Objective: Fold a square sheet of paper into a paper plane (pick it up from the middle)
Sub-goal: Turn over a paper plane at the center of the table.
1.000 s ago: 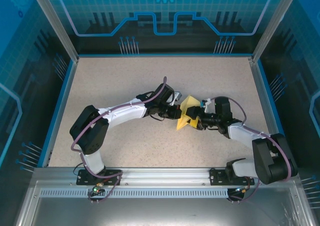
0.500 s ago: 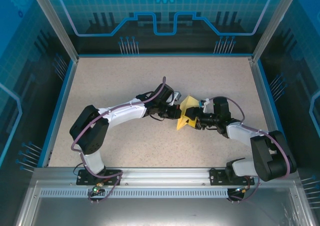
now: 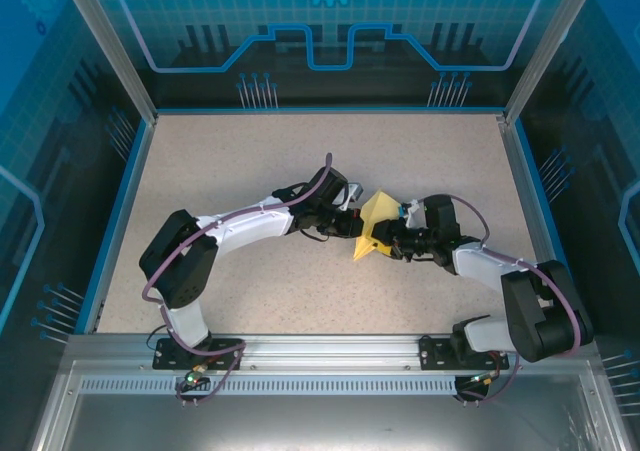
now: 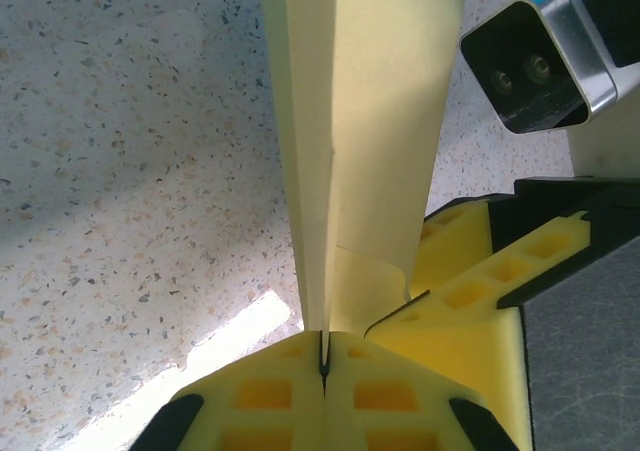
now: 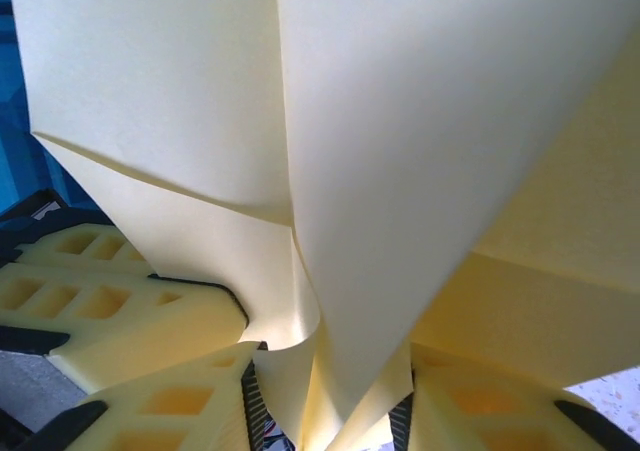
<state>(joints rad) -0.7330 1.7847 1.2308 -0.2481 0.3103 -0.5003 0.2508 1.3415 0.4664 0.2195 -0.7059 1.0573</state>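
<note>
The yellow sheet of paper [image 3: 376, 211], folded into a narrow creased shape with loose flaps, is held up off the table between both arms near the middle. My left gripper [image 3: 357, 227] is shut on its folded edge; in the left wrist view the jaws [image 4: 323, 356] meet on the crease and the paper [image 4: 360, 121] rises away from them. My right gripper [image 3: 386, 241] comes in from the right. Its jaws [image 5: 325, 416] stand apart, with the paper's flaps [image 5: 430, 121] bunched loosely in the gap. The left gripper's fingers [image 5: 100, 296] lie just beside it.
The speckled beige table [image 3: 250, 161] has wide free room on all sides of the arms. A blue rim [image 3: 115, 211] and aluminium posts [image 3: 105, 41] bound it. The right wrist's camera housing [image 4: 535, 66] sits close above the paper.
My right gripper has stayed in place and its jaws have narrowed around the flaps. The left gripper has kept its hold and place.
</note>
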